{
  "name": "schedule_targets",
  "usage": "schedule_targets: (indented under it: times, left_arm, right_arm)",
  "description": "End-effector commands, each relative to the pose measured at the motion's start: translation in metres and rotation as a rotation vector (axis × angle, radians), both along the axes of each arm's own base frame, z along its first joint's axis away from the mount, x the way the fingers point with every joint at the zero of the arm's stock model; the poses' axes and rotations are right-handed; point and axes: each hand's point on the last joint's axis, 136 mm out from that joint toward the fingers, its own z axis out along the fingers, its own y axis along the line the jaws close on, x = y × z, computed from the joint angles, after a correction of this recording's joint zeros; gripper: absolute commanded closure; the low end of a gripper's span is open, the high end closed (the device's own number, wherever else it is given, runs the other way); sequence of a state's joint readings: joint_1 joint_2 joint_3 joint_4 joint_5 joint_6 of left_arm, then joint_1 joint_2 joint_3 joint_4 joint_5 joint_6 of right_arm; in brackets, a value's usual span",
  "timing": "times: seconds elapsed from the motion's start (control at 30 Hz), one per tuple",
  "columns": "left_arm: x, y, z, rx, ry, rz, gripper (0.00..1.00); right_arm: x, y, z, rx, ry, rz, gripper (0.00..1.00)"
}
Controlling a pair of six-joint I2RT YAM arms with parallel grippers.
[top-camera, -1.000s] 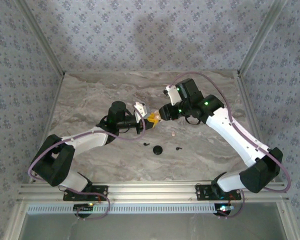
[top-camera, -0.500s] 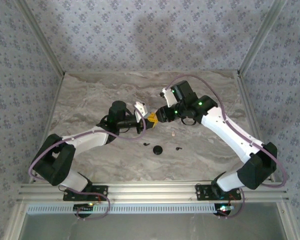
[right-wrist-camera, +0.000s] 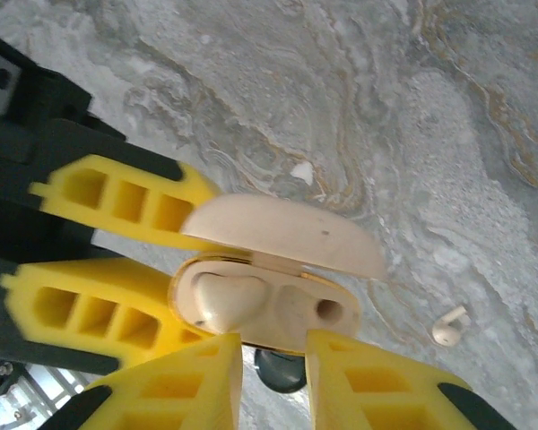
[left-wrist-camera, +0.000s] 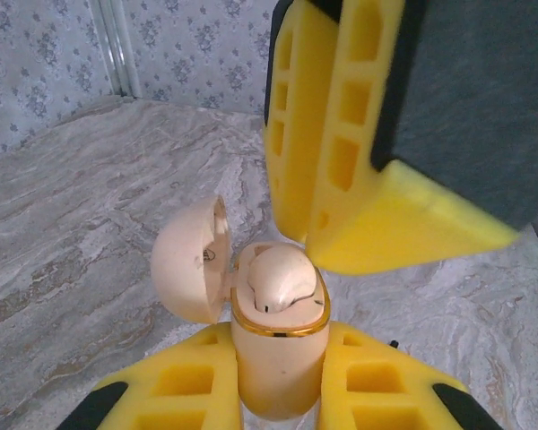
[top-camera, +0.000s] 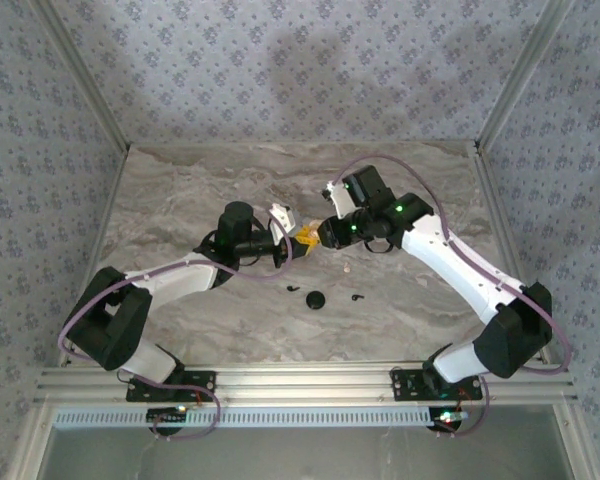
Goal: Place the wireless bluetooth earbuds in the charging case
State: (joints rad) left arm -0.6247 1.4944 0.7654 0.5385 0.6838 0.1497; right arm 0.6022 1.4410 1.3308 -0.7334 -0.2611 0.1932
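Case point(left-wrist-camera: 278, 376) w/ lid point(left-wrist-camera: 190, 269) open, clamped firm in L gripper point(left-wrist-camera: 278, 345); one cream earbud point(left-wrist-camera: 282, 279) sat in slot, 2nd earbud point(right-wrist-camera: 450, 326) loose on table point(right-wrist-camera: 430, 134). R gripper point(right-wrist-camera: 271, 345) narrowly parted, empty, right at case mouth. Prob best: press bud straight in w/ tips, avoid lid, keep case still.

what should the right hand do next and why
Probably draw the right hand off the case and move it towards the loose earbud on the table. The seated earbud fills one slot, the empty socket beside it waits, the lid is open, and the left hand grips the case. The right hand holds nothing.
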Motion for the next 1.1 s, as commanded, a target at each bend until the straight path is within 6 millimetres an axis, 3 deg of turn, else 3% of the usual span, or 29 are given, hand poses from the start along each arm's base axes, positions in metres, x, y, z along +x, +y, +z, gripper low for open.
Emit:
schedule_targets:
  times: [0.0, 0.13, 0.33, 0.47, 0.5, 0.63, 0.77, 0.9, 1.07]
  left_arm:
    - [-0.004, -0.005, 0.028, -0.066, -0.061, -0.034, 0.89]
    - [-0.004, -0.004, 0.028, -0.07, -0.061, -0.034, 0.89]
    - [-0.006, -0.001, 0.026, -0.078, -0.065, -0.041, 0.89]
    - [0.001, 0.008, 0.023, -0.073, -0.055, 0.004, 0.89]
    - [0.001, 0.01, 0.02, -0.07, -0.052, 0.012, 0.89]
    - [-0.001, 0.017, 0.007, -0.054, -0.025, 0.043, 0.89]
    - [-0.002, 0.028, -0.004, -0.046, 0.002, 0.098, 0.89]
    - [-0.002, 0.038, -0.012, -0.037, 0.022, 0.155, 0.89]
    - [-0.001, 0.046, -0.017, -0.03, 0.031, 0.185, 0.89]
  right_arm:
    - [-0.002, -0.011, -0.006, -0.033, 0.012, -0.005, 0.73]
    - [-0.001, -0.013, -0.001, -0.023, -0.001, -0.003, 0.71]
    - [-0.004, -0.016, 0.022, 0.1, -0.044, -0.009, 0.63]
    - [-0.001, -0.041, 0.02, 0.152, 0.001, -0.144, 0.59]
    - [-0.006, -0.051, 0.0, 0.127, 0.067, -0.191, 0.58]
    - [-0.03, -0.082, -0.048, 0.004, 0.289, -0.309, 0.57]
    - [-0.038, -0.095, -0.077, -0.116, 0.371, -0.321, 0.55]
    - [-0.026, -0.101, -0.102, -0.249, 0.411, -0.275, 0.55]
    - [-0.002, -0.086, -0.123, -0.336, 0.433, -0.165, 0.56]
